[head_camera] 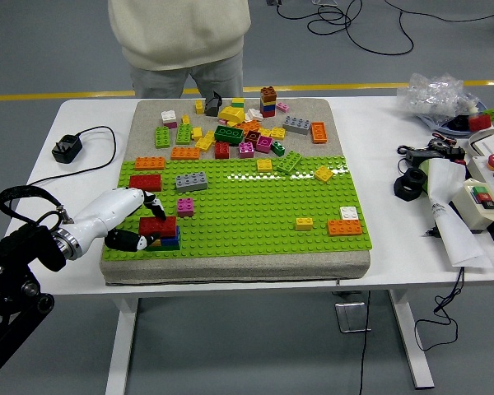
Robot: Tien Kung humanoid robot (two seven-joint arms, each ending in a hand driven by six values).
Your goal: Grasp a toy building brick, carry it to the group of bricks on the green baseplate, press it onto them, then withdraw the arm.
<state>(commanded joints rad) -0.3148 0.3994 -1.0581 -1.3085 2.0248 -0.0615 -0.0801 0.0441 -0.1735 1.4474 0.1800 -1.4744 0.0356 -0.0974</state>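
Observation:
A dark red brick sits on top of a blue and yellow brick pair at the near left corner of the green baseplate. My left hand, white with black fingertips, is closed around the red brick, thumb below and a finger over its top. A pink brick, a grey brick and a second red brick lie just beyond on the plate. My right arm is out of view.
Many loose bricks lie heaped on the grey mat behind the baseplate. A person stands at the far side. A black charger lies left; control boxes, cables and paper crowd the right.

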